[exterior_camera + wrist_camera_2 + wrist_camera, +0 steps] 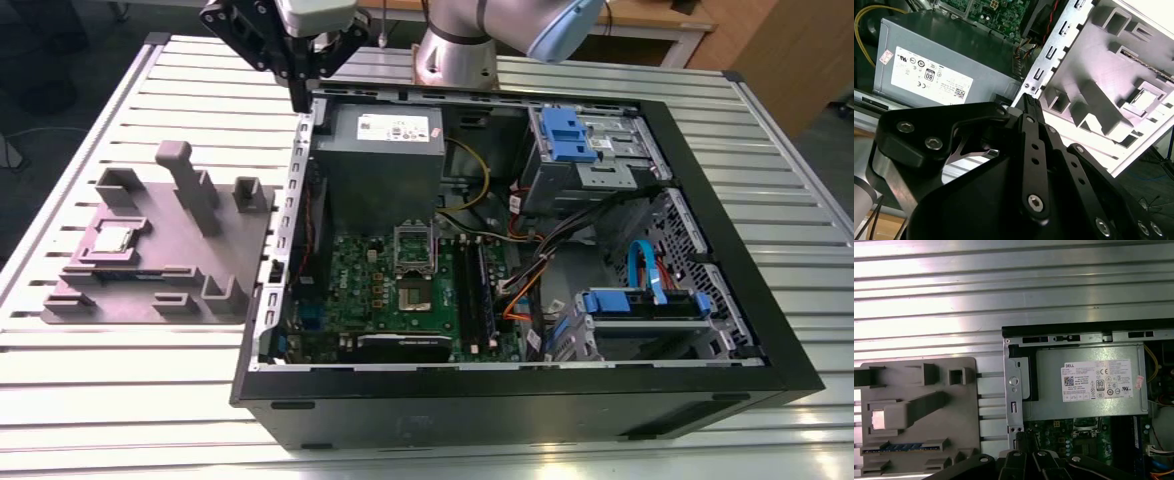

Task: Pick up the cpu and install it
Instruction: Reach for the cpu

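The cpu [114, 238] lies flat, top up, in the fixture [200, 258]; the end effector [299, 100] hangs clenched and empty, well apart.

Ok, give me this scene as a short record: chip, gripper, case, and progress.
case: open black computer case on slatted metal table
cpu: small square silver chip, lying in the grey moulded tray, at the exterior view's left of the case
gripper: black, shut, empty, above the case corner by the grey power-supply box
progress: cpu not yet picked up

square silver cpu [114, 238], flat, in grey holder [167, 250]
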You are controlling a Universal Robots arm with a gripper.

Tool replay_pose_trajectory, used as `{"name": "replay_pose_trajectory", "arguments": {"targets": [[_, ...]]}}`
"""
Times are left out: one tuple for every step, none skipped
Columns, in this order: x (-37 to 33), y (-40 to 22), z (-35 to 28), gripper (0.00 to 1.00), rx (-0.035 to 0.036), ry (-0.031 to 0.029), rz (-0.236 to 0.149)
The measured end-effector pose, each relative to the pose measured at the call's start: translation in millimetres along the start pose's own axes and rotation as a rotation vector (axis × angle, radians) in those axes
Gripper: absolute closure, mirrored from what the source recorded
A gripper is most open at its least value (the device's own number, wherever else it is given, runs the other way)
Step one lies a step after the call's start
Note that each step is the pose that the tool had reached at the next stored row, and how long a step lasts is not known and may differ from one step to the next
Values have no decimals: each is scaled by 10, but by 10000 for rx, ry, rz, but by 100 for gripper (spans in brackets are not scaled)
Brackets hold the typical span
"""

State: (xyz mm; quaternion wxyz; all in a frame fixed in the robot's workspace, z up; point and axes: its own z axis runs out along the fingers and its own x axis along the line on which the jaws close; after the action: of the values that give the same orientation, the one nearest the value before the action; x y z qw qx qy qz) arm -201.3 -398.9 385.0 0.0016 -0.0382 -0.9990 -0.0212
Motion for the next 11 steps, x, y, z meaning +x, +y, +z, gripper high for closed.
{"name": "replay_pose_trajectory", "arguments": {"targets": [[3,0,0,90,1,0,0],[7,-1,0,90,1,0,0],[11,-1,1,90,0,0,0],[14,-1,1,90,0,0,0],[17,-1,1,90,0,0,0],[21,-2,1,90,0,0,0],[25,-2,2,90,0,0,0],[29,-2,2,90,1,0,0],[35,-3,2,90,1,0,0],[43,-4,3,90,0,0,0],[49,-4,3,90,0,0,0]]}}
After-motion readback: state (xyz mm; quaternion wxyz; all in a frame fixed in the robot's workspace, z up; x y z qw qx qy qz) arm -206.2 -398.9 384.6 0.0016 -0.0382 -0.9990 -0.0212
